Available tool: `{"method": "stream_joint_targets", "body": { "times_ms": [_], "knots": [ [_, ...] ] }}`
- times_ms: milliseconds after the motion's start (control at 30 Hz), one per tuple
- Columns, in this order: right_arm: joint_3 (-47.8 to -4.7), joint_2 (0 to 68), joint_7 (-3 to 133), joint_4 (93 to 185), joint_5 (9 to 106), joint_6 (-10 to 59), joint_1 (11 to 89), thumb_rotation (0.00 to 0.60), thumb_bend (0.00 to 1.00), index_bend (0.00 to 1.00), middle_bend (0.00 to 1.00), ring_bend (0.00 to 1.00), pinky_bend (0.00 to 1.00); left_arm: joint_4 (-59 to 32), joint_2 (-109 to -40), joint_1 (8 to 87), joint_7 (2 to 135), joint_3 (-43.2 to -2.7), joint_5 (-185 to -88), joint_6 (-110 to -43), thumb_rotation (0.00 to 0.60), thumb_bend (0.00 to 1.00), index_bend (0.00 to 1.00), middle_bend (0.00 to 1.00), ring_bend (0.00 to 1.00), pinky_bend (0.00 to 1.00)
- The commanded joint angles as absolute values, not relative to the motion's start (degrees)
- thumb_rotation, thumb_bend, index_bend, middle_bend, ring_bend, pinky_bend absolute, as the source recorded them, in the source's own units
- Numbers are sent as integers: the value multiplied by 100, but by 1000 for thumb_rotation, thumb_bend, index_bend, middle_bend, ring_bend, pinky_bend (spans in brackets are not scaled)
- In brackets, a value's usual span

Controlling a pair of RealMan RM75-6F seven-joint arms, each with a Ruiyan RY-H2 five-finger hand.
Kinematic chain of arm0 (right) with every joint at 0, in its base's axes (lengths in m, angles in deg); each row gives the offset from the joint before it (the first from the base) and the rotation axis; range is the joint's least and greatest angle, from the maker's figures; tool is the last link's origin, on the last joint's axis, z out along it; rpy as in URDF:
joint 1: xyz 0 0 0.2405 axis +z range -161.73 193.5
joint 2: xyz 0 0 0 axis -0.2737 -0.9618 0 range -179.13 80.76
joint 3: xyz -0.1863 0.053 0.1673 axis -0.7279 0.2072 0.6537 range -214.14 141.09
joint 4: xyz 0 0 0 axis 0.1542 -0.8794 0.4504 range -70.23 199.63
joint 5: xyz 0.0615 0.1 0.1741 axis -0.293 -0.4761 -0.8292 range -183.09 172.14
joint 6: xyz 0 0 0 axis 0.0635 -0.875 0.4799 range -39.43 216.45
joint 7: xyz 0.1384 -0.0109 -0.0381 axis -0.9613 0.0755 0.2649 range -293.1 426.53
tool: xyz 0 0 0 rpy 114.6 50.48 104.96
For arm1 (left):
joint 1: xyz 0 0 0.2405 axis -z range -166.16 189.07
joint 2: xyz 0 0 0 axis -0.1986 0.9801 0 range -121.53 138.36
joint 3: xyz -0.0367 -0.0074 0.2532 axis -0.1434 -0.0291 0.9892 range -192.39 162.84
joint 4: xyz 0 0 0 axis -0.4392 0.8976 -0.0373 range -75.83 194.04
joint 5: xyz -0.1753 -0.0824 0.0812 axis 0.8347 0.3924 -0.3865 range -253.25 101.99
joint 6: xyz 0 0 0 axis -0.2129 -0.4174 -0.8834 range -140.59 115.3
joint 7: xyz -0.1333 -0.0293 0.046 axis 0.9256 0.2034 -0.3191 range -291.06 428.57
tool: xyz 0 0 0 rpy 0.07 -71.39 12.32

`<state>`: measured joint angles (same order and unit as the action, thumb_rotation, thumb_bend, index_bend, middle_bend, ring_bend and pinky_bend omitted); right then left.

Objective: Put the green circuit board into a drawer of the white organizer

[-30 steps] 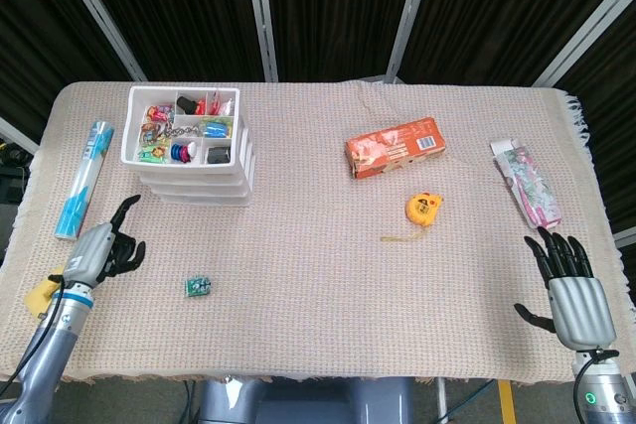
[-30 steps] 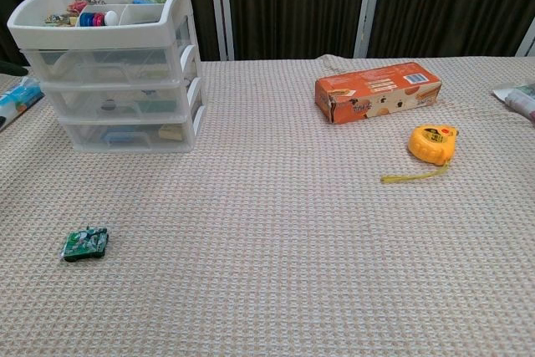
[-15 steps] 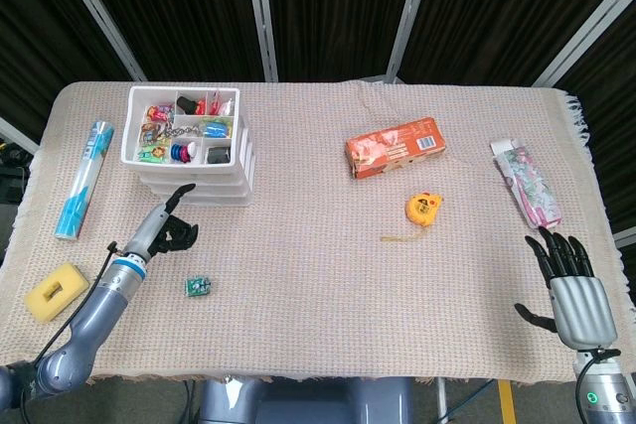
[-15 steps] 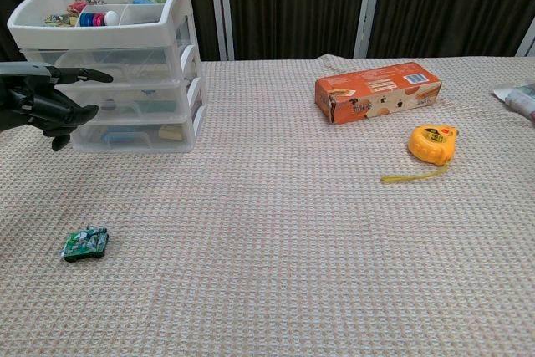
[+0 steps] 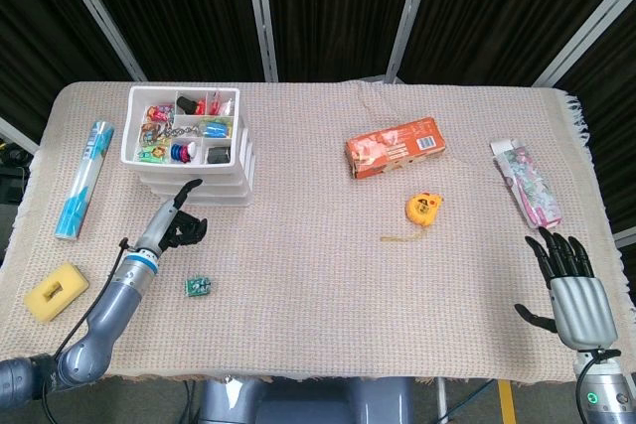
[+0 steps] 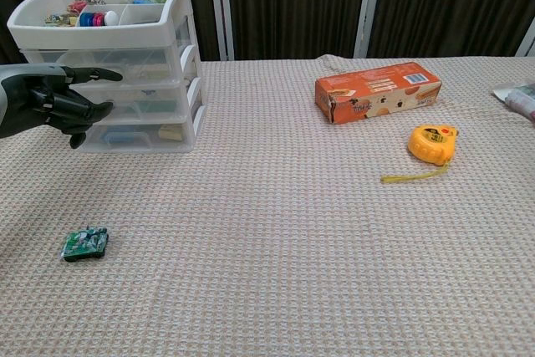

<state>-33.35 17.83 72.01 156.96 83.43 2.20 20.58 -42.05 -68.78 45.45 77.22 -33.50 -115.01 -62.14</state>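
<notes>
Green circuit board [image 5: 197, 287]: lies flat on the table [image 5: 318, 275] in the lower left of the head view, below and slightly right of the left hand; nothing touches it. In the chest view it sits low at the left edge.
White organizer [image 5: 191, 147]: upper left of the head view; three stacked drawers, all pushed in, with an open top tray of small coloured bits.
Left hand [image 5: 177, 222]: raised in front of the organizer's drawers, one finger pointing toward them, the rest curled loosely inward; holds nothing. Whether it touches a drawer front, cannot tell.
Right hand [image 5: 568, 286]: lower right corner of the head view, fingers spread wide, empty, well apart from everything.
Orange box [image 5: 395, 145]: upper centre-right, lying on its side.
Yellow tape measure [image 5: 423, 210]: just below the box, its wrist strap lying out to its left.
Blue tube [image 5: 81, 178]: far left, beside the organizer.
Yellow sponge [image 5: 57, 290]: lower left corner.
Pink packet [image 5: 528, 184]: right edge.
</notes>
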Motion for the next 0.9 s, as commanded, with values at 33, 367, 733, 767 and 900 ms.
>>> {"method": "stream_joint_targets", "body": {
  "times_ms": [33,367,733,767,900],
  "knots": [
    [-3336,1786,7208,15697,8345,218,2058,600,0,98,0,0,0,-4165,-6907,4566,7768,-3371,-11462,-6199,600,557,0,926,825,676],
    [-3334,1789,7223,15696,8334,221,2058,600,0,99,0,0,0,-4143,-6914,4632,8295,-3572,-11234,-5705,600,567,144,929,830,676],
    [-3337,1788,7230,15695,8337,207,2050,600,0,99,0,0,0,-4142,-6806,4451,8675,-3524,-11458,-5567,600,614,310,932,835,676],
    [-3337,1789,7230,15694,8335,208,2051,600,0,99,0,0,0,-4153,-6789,4413,8701,-3502,-11510,-5574,600,614,311,932,835,676],
    [-3337,1791,7239,15700,8337,204,2049,600,0,99,0,0,0,-4207,-6697,4217,8871,-3406,-11743,-5569,600,615,311,933,834,676]
  ]
}}
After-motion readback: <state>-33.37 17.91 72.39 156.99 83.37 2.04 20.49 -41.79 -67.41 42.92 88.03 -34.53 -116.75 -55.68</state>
